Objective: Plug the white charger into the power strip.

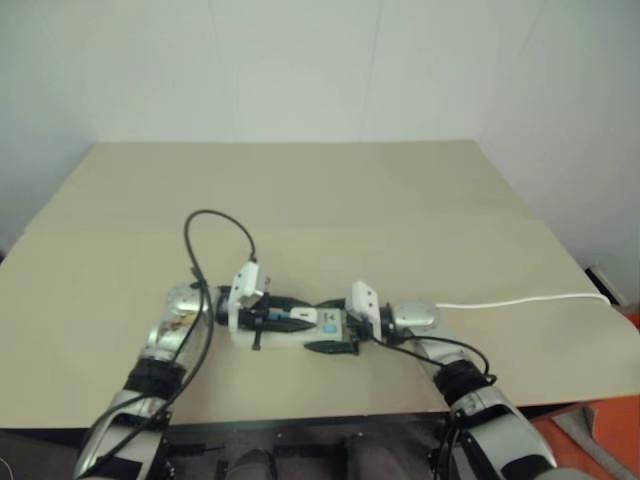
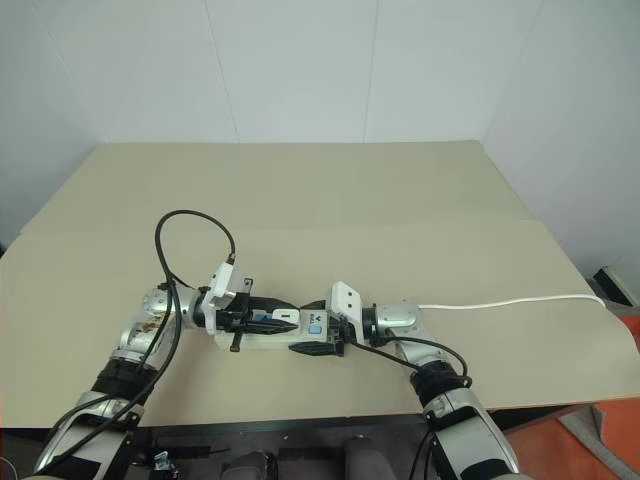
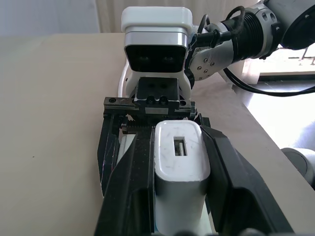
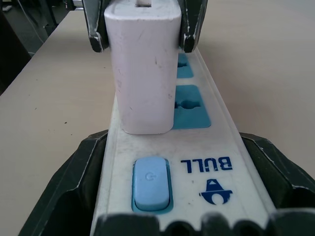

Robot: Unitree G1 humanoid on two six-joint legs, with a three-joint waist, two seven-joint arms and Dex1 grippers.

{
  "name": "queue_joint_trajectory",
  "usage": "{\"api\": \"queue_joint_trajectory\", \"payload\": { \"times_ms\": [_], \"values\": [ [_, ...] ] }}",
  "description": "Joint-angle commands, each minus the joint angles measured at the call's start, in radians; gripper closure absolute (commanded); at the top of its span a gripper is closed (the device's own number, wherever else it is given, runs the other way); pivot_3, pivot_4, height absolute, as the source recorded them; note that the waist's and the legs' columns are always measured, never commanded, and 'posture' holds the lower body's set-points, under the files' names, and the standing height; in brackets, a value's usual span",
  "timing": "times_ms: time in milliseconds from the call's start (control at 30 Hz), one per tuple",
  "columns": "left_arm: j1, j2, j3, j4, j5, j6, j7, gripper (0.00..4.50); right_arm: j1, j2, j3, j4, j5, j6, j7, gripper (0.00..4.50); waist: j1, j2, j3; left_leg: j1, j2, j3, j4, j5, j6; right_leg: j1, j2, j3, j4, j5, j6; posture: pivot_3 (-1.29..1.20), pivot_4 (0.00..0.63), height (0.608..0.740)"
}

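White charger (image 4: 142,73) upright on the power strip (image 4: 216,147), base against the strip's top face over the socket nearest the blue switch (image 4: 151,183); whether prongs are fully seated cannot be told. Pinched at its upper end between the two black fingers (image 3: 236,182) of the left gripper (image 1: 290,318), jaws pressed against the charger's sides. USB slot visible on the charger's top face in the left wrist view. Power strip lying flat on the beige table (image 1: 330,200), near the front edge, between the two arms. Switch end of the strip clamped between the black fingers (image 4: 64,187) of the right gripper (image 2: 318,338), jaws pinching the strip's long sides. Two blue socket faces (image 4: 189,105) open beside the charger, farther from the switch. "BULL" logo printed next to the switch. Thin white cord (image 1: 520,299) trailing from the right wrist area across the table toward its right edge.
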Motion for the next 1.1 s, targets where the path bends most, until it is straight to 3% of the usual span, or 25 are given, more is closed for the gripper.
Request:
{"api": "queue_joint_trajectory", "payload": {
  "times_ms": [33, 333, 467, 667, 767, 1100],
  "values": [
    [0.034, 0.044, -0.032, 0.05, 0.073, 0.047, 0.013, 2.75, 0.012, -0.013, 0.016, 0.015, -0.019, 0.006, 0.026, 1.03, -0.001, 0.0, 0.0, 0.0, 0.0, 0.0, 0.0, 0.0, 0.0, 0.0, 0.0, 0.0, 0.0, 0.0, 0.0, 0.0, 0.15, 0.74],
    [-0.008, 0.006, 0.014, -0.007, 0.014, 0.11, 0.05, 0.02, 0.006, -0.005, 0.018, 0.022, -0.021, -0.001, 0.025, 1.03, 0.0, 0.001, 0.0, 0.0, 0.0, 0.0, -0.002, 0.0, 0.0, -0.001, 0.0, 0.001, 0.0, 0.0, 0.0, 0.0, 0.15, 0.74],
    [-0.049, 0.001, 0.065, -0.042, -0.034, 0.145, 0.067, 0.02, 0.006, -0.002, 0.019, 0.026, -0.024, -0.005, 0.025, 1.03, 0.0, 0.001, 0.0, -0.001, -0.001, 0.0, -0.002, 0.0, 0.0, -0.003, 0.0, 0.001, 0.0, 0.0, 0.0, 0.0, 0.15, 0.74],
    [-0.155, 0.091, 0.108, -0.078, -0.088, 0.25, 0.004, 0.02, 0.008, -0.003, 0.018, 0.028, -0.02, -0.006, 0.032, 1.03, -0.002, 0.0, 0.0, -0.004, 0.0, 0.0, -0.002, 0.0, 0.0, -0.006, 0.0, 0.001, 0.0, 0.0, 0.001, 0.0, 0.15, 0.74],
    [-0.167, 0.133, 0.107, -0.101, -0.089, 0.265, -0.028, 0.0, 0.01, -0.006, 0.015, 0.02, -0.014, 0.006, 0.04, 0.07, -0.003, 0.0, 0.0, -0.004, -0.001, 0.001, -0.003, 0.0, 0.0, -0.005, 0.0, 0.001, -0.002, 0.0, 0.001, 0.0, 0.15, 0.74],
    [-0.179, 0.184, 0.144, -0.089, -0.097, 0.247, -0.067, 0.0, 0.077, -0.095, -0.028, -0.176, 0.018, 0.046, 0.021, 0.03, 0.012, 0.0, 0.001, -0.007, -0.001, 0.0, -0.003, 0.0, 0.0, -0.007, 0.0, 0.001, -0.003, 0.0, 0.001, 0.0, 0.15, 0.74]
  ]
}}
